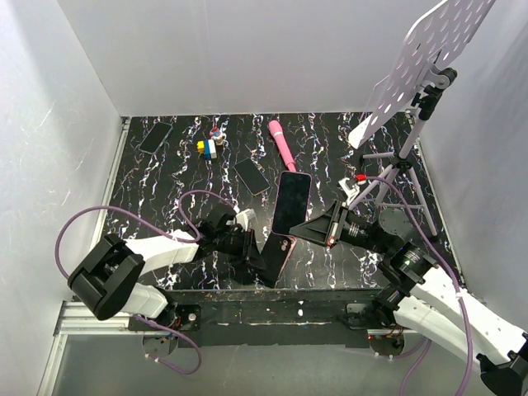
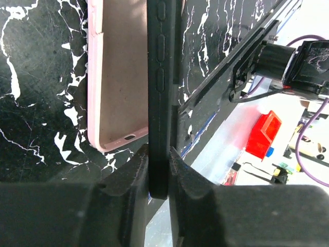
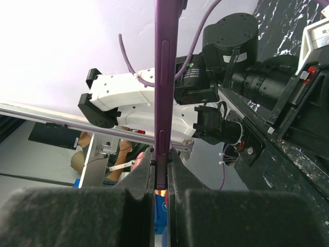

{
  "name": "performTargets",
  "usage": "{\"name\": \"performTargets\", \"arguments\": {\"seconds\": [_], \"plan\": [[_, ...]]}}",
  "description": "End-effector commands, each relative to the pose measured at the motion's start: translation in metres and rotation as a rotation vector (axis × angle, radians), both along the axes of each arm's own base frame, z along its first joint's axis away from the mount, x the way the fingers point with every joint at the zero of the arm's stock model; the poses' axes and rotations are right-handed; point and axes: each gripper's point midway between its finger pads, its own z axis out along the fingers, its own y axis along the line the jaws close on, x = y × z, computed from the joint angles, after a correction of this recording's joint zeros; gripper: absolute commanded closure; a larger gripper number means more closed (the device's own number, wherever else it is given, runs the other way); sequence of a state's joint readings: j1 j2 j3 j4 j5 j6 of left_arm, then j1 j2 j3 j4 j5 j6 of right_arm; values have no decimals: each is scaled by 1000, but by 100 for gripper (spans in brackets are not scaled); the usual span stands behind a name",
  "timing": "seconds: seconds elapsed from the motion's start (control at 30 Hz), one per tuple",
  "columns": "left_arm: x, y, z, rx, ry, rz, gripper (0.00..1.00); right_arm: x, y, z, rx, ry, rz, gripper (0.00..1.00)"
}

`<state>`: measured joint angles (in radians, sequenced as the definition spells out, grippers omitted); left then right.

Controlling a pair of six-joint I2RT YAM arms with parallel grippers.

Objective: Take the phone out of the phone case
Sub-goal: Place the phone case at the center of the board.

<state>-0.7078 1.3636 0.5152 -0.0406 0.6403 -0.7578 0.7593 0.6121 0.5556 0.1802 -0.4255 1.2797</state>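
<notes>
My right gripper (image 1: 313, 228) (image 3: 161, 159) is shut on the bottom edge of the phone (image 1: 291, 200), which has a black screen and a purple rim (image 3: 164, 77). It holds the phone up, clear of the table. The pale pink phone case (image 1: 288, 247) lies open side up on the marbled table, and its brownish inside (image 2: 121, 77) is empty. My left gripper (image 1: 256, 247) (image 2: 159, 164) is shut on a black slab with raised side buttons (image 2: 163, 103) (image 1: 272, 262). The slab is tilted over the case. I cannot tell whether it is a phone or a cover.
Two bare black phones (image 1: 155, 137) (image 1: 252, 176), a pink wand (image 1: 282, 144) and small toy blocks (image 1: 208, 147) lie at the back of the table. A tripod (image 1: 400, 173) with a perforated white panel (image 1: 429, 58) stands at the right. White walls enclose the table.
</notes>
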Motion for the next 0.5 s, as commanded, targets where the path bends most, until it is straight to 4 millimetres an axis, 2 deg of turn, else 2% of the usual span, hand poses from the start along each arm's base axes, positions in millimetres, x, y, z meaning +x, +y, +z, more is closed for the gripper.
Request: {"name": "performTargets", "arguments": {"seconds": [0.0,0.03,0.1,0.2,0.3,0.37,0.43,0.47], "plan": [[1,-5,7,-16,-17,-33,65,-2,1,20,83,-87,16,99],[0,-2,6,8,-8,-22,53,-1,1,18,79,-83,15,99],[1,9,2,77,-15,8,38,-1,1,13,70,-74,15,99],[0,22,16,115,-58,35,24,1,0,2,22,-65,0,99],[10,35,44,147,-164,92,20,5,-3,-16,-72,-49,-32,99],[27,64,65,267,-272,223,18,8,-6,-27,-131,-45,-54,99],[44,83,101,256,-420,355,13,9,-7,-37,-181,-35,-57,99],[50,84,120,218,-479,383,8,9,-6,-39,-188,-41,-49,99]]}}
